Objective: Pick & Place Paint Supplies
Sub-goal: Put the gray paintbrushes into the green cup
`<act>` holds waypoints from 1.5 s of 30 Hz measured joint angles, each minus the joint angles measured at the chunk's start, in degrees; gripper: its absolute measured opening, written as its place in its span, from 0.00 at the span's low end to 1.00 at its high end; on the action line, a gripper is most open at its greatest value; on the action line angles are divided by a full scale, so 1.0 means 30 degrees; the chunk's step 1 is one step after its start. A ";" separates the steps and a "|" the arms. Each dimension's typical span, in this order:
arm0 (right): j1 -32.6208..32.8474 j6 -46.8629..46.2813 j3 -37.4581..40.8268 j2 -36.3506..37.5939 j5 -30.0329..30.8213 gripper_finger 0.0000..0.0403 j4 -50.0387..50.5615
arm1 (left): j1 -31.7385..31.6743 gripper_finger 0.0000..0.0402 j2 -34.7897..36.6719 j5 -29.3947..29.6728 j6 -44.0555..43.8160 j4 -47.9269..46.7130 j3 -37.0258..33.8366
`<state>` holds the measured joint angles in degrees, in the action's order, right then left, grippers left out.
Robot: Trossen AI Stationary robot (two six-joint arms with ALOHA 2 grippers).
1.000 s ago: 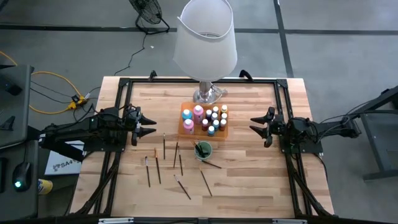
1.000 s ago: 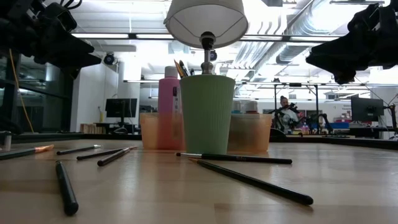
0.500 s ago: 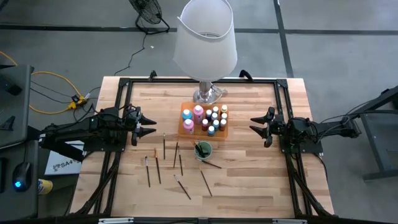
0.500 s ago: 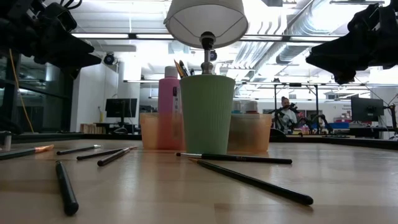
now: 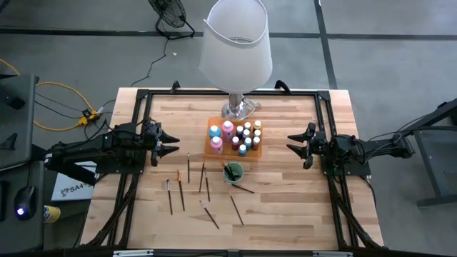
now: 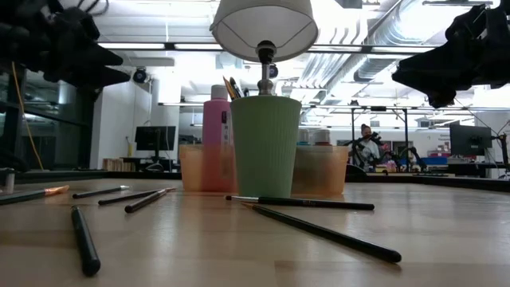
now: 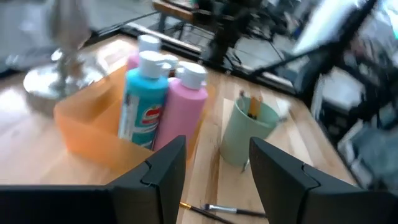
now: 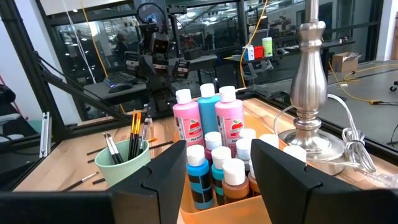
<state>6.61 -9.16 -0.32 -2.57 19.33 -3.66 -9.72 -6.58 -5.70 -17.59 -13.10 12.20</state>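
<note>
Wooden bench [image 5: 285,207] planks carry everything, with a big lamp [image 5: 235,43] standing at the far side. Loose brushes [image 5: 203,187] lie scattered on the near half, just left of the green cup [image 5: 233,172] — most of them point their long way from near to far, a few slant. Behind the cup sits the orange tray [image 5: 211,148] full of paint bottles [image 5: 246,137]. From the brushes, the left claw [image 5: 171,143] is the closer one, up in the air and off to their left, so the brushes lie to its right and a bit nearer. Its fingers are apart and hold nothing. The right claw [image 5: 291,143] waits well apart on the other side of the tray, fingers apart too, empty.
</note>
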 joint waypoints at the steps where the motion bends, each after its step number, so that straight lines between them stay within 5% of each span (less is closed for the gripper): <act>1: 0.0000 -0.0001 0.0000 0.0000 0.0000 0.43 0.0000 | -0.0005 0.43 -0.0001 0.0199 -0.1082 -0.0194 0.0075; 6: 0.0000 -0.0005 0.0000 0.0000 0.0000 0.43 0.0000 | -0.0003 0.43 -0.1969 0.0784 -0.6070 -0.1158 0.0741; 14: 0.0000 -0.0005 0.0000 0.0000 0.0000 0.43 0.0000 | -0.0007 0.43 -0.8822 0.2106 -1.2726 -0.5640 0.4442; 29: 0.0007 0.0001 0.0000 -0.0007 0.0007 0.43 -0.0050 | -0.0001 0.43 -2.1400 0.2683 -1.6902 -1.0304 1.1337; 45: 0.0007 -0.0005 0.0000 -0.0007 0.0008 0.43 -0.0117 | 0.0000 0.43 -2.5656 0.2559 -2.0757 -0.9998 1.1974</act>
<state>6.63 -9.17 -0.32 -2.59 19.36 -4.01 -9.72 -83.55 1.98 -79.86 -43.09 48.12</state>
